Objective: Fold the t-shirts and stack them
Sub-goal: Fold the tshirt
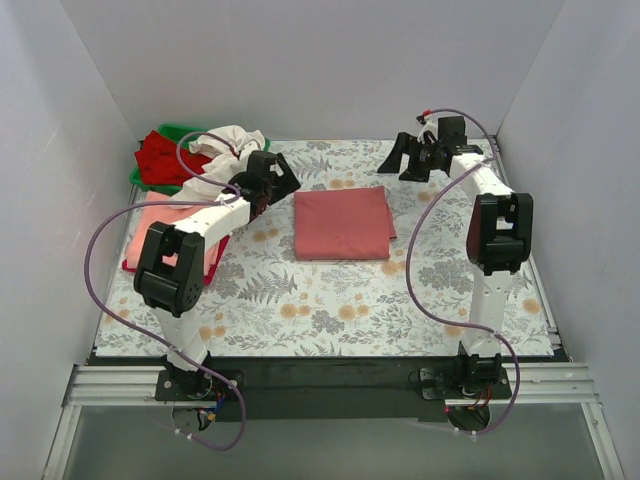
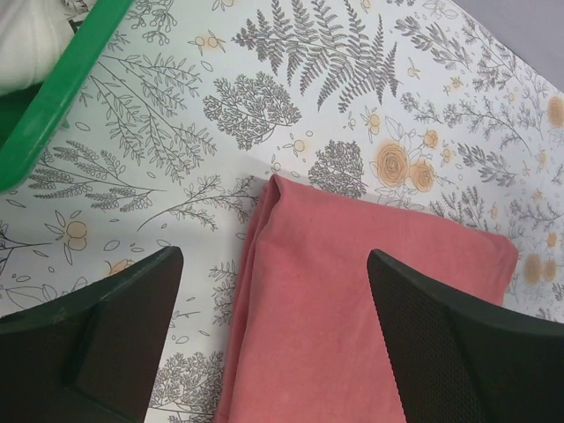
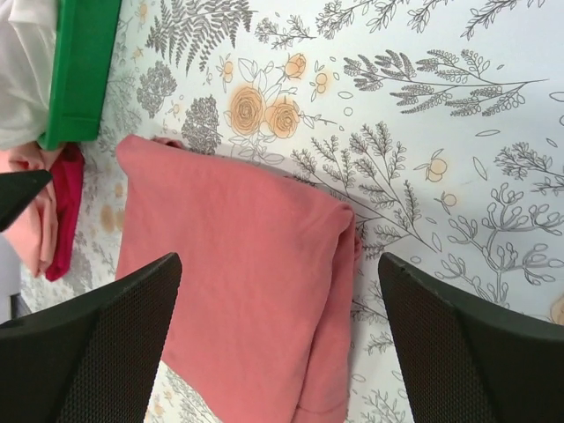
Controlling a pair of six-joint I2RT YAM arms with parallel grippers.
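A folded dusty-rose t-shirt (image 1: 342, 223) lies flat in the middle of the floral table; it also shows in the left wrist view (image 2: 352, 308) and the right wrist view (image 3: 238, 282). My left gripper (image 1: 283, 183) is open and empty above the shirt's far left corner. My right gripper (image 1: 408, 160) is open and empty above the table beyond the shirt's far right corner. A salmon-pink folded shirt (image 1: 160, 215) lies on a red one (image 1: 215, 262) at the left. A red shirt (image 1: 165, 155) and a cream-white shirt (image 1: 228, 142) sit in the green bin (image 1: 145, 178).
The green plastic bin stands at the far left corner; its rim shows in the left wrist view (image 2: 62, 84) and the right wrist view (image 3: 84, 62). White walls enclose the table on three sides. Purple cables loop off both arms.
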